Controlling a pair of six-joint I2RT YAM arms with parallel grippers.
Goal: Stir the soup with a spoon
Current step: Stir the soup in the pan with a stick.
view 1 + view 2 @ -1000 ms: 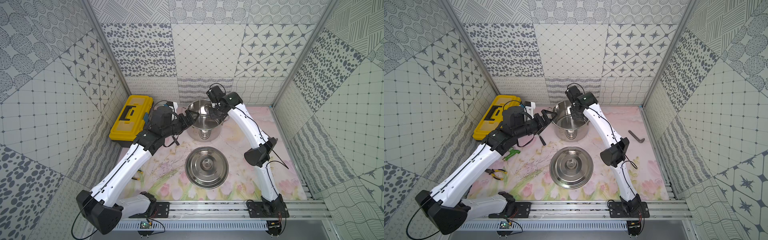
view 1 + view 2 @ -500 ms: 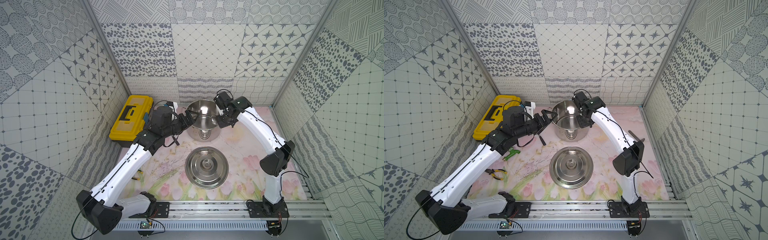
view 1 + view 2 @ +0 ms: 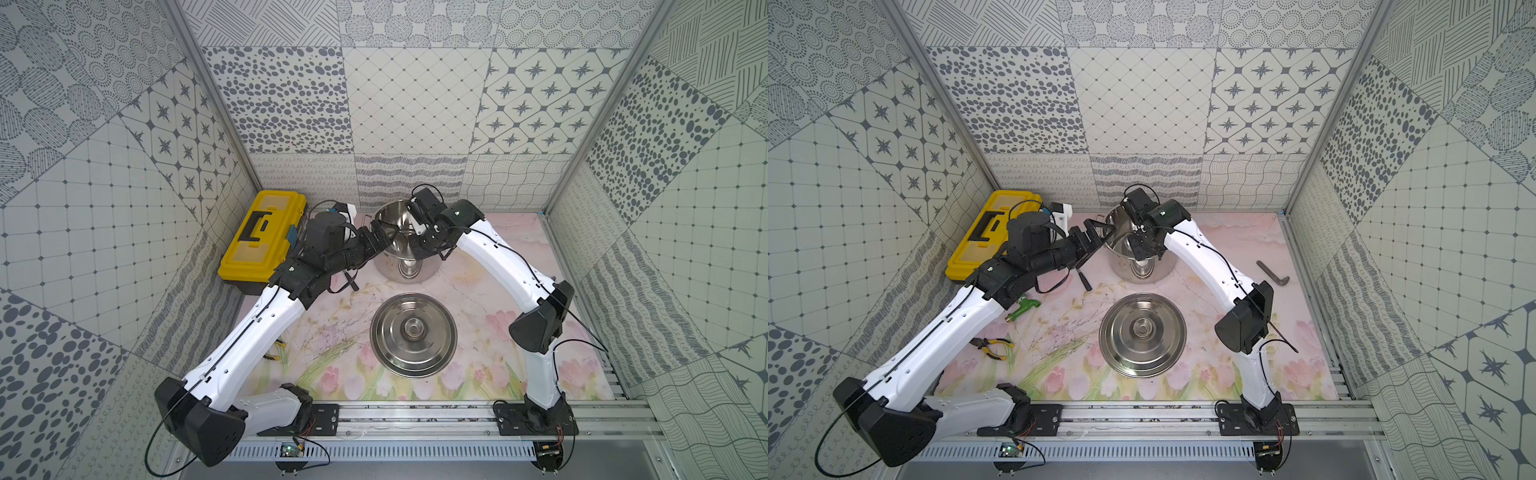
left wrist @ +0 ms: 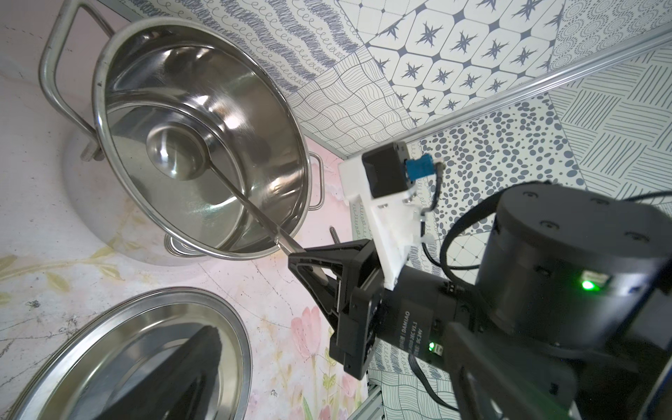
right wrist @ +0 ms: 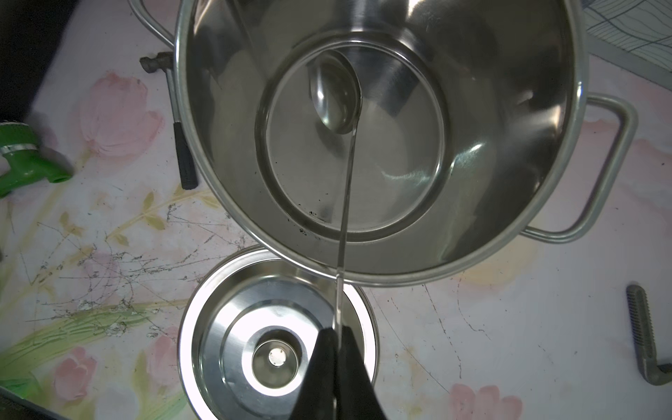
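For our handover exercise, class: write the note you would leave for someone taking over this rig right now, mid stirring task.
Left claw: open beside the pot, holding nothing.
Right claw: shut on the ladle by its handle; bowl low inside the pot.
Lid: off, flat on the mat before the pot.
To do: the stirring; no liquid shows.

yellow toolbox (image 3: pixel 262 239), lid (image 3: pixel 1142 334), hammer (image 5: pixel 184 163), pliers (image 3: pixel 992 345), green nozzle (image 3: pixel 1023 308) and hex key (image 3: pixel 1273 274) lie about

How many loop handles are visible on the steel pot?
2. One handle is on the pot's side toward the bent bar; the other handle is opposite, near the hammer. None hidden.
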